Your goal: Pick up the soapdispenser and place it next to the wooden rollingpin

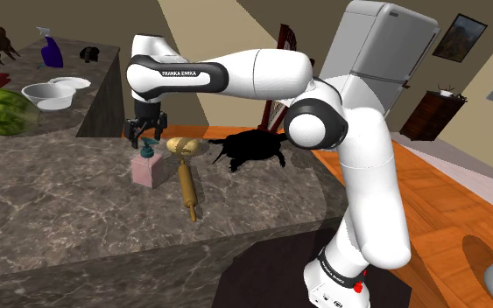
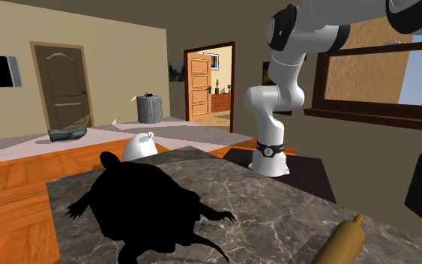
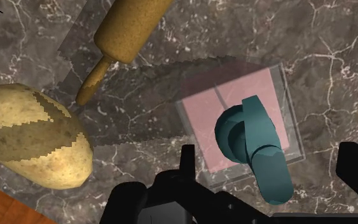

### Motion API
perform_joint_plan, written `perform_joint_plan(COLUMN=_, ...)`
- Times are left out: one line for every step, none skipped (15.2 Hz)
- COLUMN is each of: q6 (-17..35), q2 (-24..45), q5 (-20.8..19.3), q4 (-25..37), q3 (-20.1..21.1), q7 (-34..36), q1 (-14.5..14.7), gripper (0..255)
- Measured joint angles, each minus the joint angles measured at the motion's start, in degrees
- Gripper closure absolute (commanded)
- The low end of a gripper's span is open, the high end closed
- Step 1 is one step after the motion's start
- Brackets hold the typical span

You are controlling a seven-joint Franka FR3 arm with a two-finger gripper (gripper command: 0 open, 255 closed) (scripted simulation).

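Your jaws hover wide open over the soap dispenser [image 1: 151,166], one finger on either side of its teal pump and gripping nothing. The pink bottle stands upright on the surface [image 1: 60,210] just beside the rolling pin [image 1: 187,188] (a potato [image 3: 34,137] sits near the pin's handle). It looks placed to me, so your next move is a straight lift clear without clipping that pump.

Pink soap dispenser [image 1: 151,166] just beside wooden rolling pin [image 1: 186,185], hand [image 1: 145,135] above it
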Motion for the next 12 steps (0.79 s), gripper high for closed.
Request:
perform_joint_plan(q6=0.0, q2=0.0, q5=0.0, q4=0.0, q3=0.0, q7=0.0, q1=0.0, gripper=0)
perform_joint_plan(q6=-1.01, q2=0.14, q5=-0.01, q4=1.16, q3=-0.03, q7=-0.03, q1=-0.14, gripper=0)
perform_joint_plan(q6=-2.08, q2=-0.46, q5=-0.08, q4=1.63, q3=-0.06, q7=0.11, q1=-0.11, gripper=0)
perform_joint_plan(q6=-3.83, q2=-0.21, q5=-0.09, q4=3.7, q3=-0.07, q7=0.17, q1=-0.26, gripper=0)
perform_joint_plan(q6=-5.61, q2=-0.18, q5=-0.13, q4=5.52, q3=-0.08, q7=0.31, q1=-0.33, gripper=0)
perform_joint_plan(q6=-6.24, q2=-0.58, q5=-0.16, q4=5.76, q3=-0.12, q7=0.26, q1=-0.4, gripper=0)
perform_joint_plan(q6=-6.56, q2=-0.61, q5=-0.17, q4=6.03, q3=-0.13, q7=0.27, q1=-0.42, gripper=0)
perform_joint_plan(q6=-6.73, q2=-0.59, q5=-0.18, q4=6.2, q3=-0.13, q7=0.29, q1=-0.42, gripper=0)
perform_joint_plan(q6=-6.81, q2=-0.61, q5=-0.18, q4=6.23, q3=-0.13, q7=0.29, q1=-0.42, gripper=0)
perform_joint_plan(q6=-6.84, q2=-0.63, q5=-0.18, q4=6.24, q3=-0.13, q7=0.29, q1=-0.42, gripper=0)
perform_joint_plan(q6=-6.86, q2=-0.62, q5=-0.18, q4=6.26, q3=-0.13, q7=0.29, q1=-0.43, gripper=0)
perform_joint_plan(q6=-6.87, q2=-0.62, q5=-0.18, q4=6.27, q3=-0.13, q7=0.29, q1=-0.43, gripper=0)
